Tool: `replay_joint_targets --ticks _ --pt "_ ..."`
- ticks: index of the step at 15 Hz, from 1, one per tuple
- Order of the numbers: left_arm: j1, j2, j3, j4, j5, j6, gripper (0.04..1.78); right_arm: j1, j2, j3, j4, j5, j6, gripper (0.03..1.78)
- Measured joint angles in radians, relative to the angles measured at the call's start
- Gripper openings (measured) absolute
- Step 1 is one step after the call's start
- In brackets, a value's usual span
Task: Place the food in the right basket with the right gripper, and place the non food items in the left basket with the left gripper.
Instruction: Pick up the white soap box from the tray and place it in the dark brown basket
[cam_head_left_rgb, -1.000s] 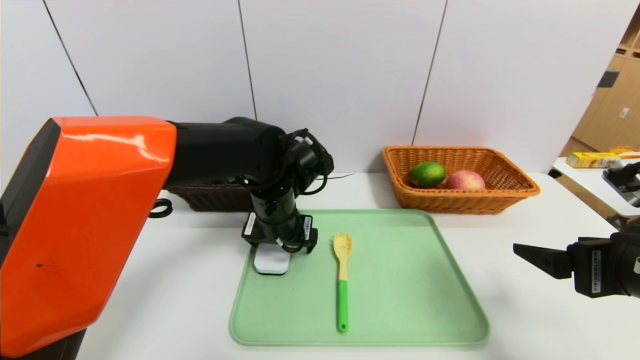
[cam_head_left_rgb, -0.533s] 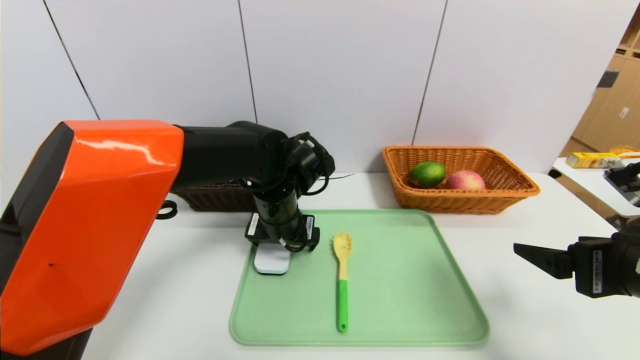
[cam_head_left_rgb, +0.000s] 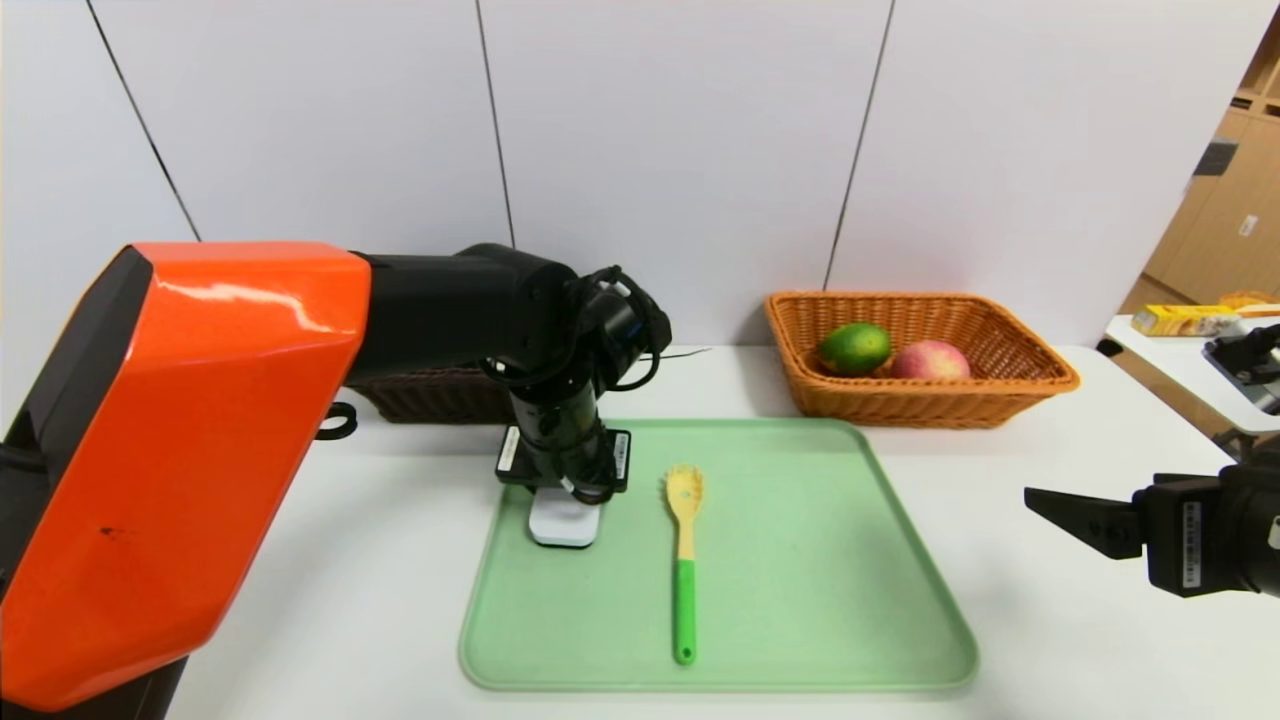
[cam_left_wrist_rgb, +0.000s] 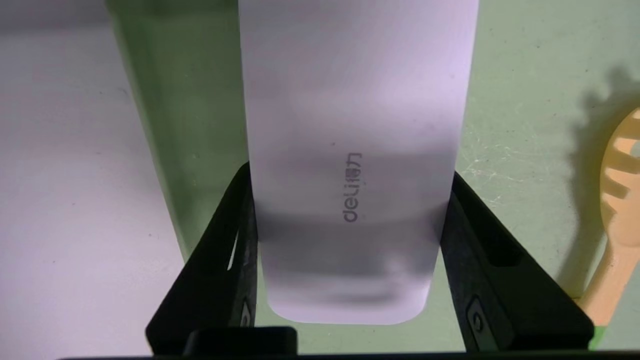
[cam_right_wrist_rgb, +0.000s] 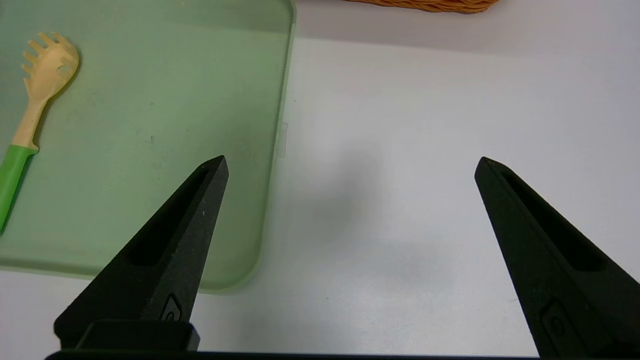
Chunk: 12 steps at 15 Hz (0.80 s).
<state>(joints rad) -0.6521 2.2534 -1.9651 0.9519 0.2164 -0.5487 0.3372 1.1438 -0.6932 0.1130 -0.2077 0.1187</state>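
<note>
A flat white rounded case (cam_head_left_rgb: 566, 525) (cam_left_wrist_rgb: 350, 100) lies at the left edge of the green tray (cam_head_left_rgb: 800, 600). My left gripper (cam_head_left_rgb: 565, 495) (cam_left_wrist_rgb: 351, 172) points down over the case, its fingers pressed against both long sides. A yellow spoon with a green handle (cam_head_left_rgb: 684, 560) (cam_right_wrist_rgb: 35, 115) lies in the tray's middle. The orange right basket (cam_head_left_rgb: 1000, 400) holds the food, a green fruit (cam_head_left_rgb: 855, 347) and a pink-red peach (cam_head_left_rgb: 930, 360). The dark brown left basket (cam_head_left_rgb: 430, 395) is mostly hidden behind my left arm. My right gripper (cam_head_left_rgb: 1060, 505) (cam_right_wrist_rgb: 351, 160) hovers open over the table, right of the tray.
A side table at the far right carries a yellow box (cam_head_left_rgb: 1185, 320). The orange shell of my left arm (cam_head_left_rgb: 180, 450) fills the left foreground. White wall panels stand right behind the baskets.
The left gripper's jaws have come in onto the white case, and the case has shifted a little to the right on the tray. The right arm has not moved.
</note>
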Motion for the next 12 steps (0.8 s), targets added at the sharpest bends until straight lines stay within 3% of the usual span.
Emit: replay_joint_targets --ticks 5,7,10,11,12 --pt "-0.013 -0.042 0.001 -0.048 -0.043 0.016 1.00 0.000 0.003 0.004 0.000 0.000 0.001 1.70" --pt "-0.027 -0.104 0.001 -0.123 -0.148 0.046 1.00 0.003 0.003 0.006 0.000 0.000 0.001 1.70" --pt "-0.034 -0.220 0.000 -0.228 -0.396 0.047 1.00 0.004 0.004 0.008 0.000 0.000 0.001 1.70" --pt "-0.035 -0.257 0.000 -0.293 -0.449 0.030 1.00 0.004 0.005 0.008 0.000 0.000 0.001 1.70" --pt "-0.031 -0.283 0.000 -0.349 -0.444 0.012 1.00 0.004 0.006 0.008 0.000 0.000 0.003 1.70"
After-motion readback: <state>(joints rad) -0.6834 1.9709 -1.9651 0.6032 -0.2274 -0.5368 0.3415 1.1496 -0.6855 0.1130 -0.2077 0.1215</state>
